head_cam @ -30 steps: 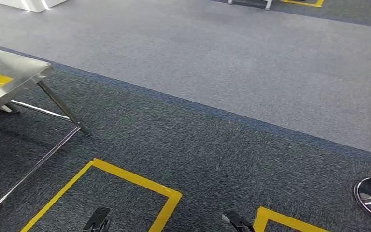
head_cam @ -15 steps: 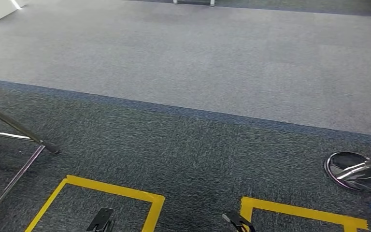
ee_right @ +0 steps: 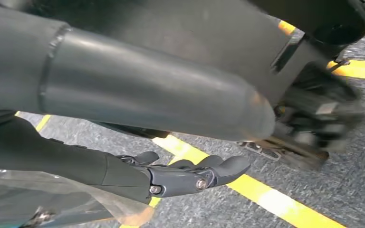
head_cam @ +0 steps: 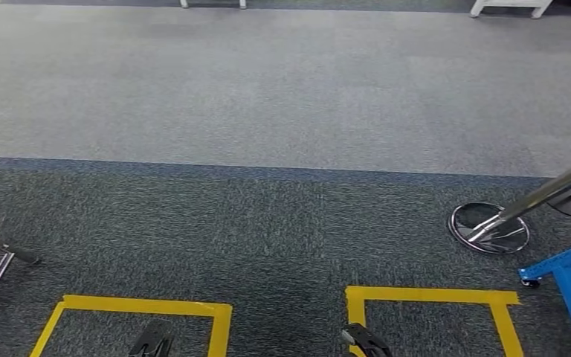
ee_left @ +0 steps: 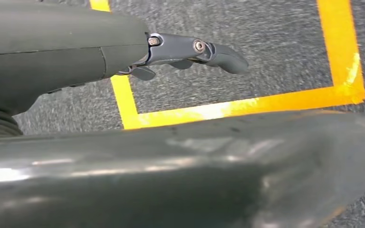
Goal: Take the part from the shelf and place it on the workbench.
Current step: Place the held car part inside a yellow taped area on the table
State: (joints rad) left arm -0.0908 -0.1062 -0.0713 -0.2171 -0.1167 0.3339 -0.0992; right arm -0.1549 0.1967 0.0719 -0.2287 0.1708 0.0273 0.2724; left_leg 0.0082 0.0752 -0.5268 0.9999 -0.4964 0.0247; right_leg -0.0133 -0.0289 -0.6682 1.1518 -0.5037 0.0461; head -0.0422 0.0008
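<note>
Looking down from the head, the camera is taking in a floor [head_cam: 282, 82] of light grey carpet meeting a darker band [head_cam: 253, 223] nearer the robot. Two squares of yellow tape are lying on the dark carpet, one on the left [head_cam: 137, 306] and one on the right [head_cam: 431, 296], both cut off by the lower edge. A round shiny metal base [head_cam: 489, 227] is sitting to the right with a slanted pole [head_cam: 557, 187] rising from it out of frame, and a blue frame [head_cam: 569, 279] with a small wheel is poking in at the right edge. At the far left a thin metal leg [head_cam: 0, 253] is ending on the carpet, its upper part cut off. White feet of furniture [head_cam: 509, 7] are showing along the far edge, too little to identify. The left robot hand [ee_left: 190, 50] is hanging above yellow tape with its fingers loosely extended and apart, holding nothing. The right robot hand [ee_right: 190, 173] is likewise hanging near the floor, fingers gently curved and apart, empty. The part is out of sight, so its place cannot be told; the shelf is partly in view at the right and the workbench at the far left.
</note>
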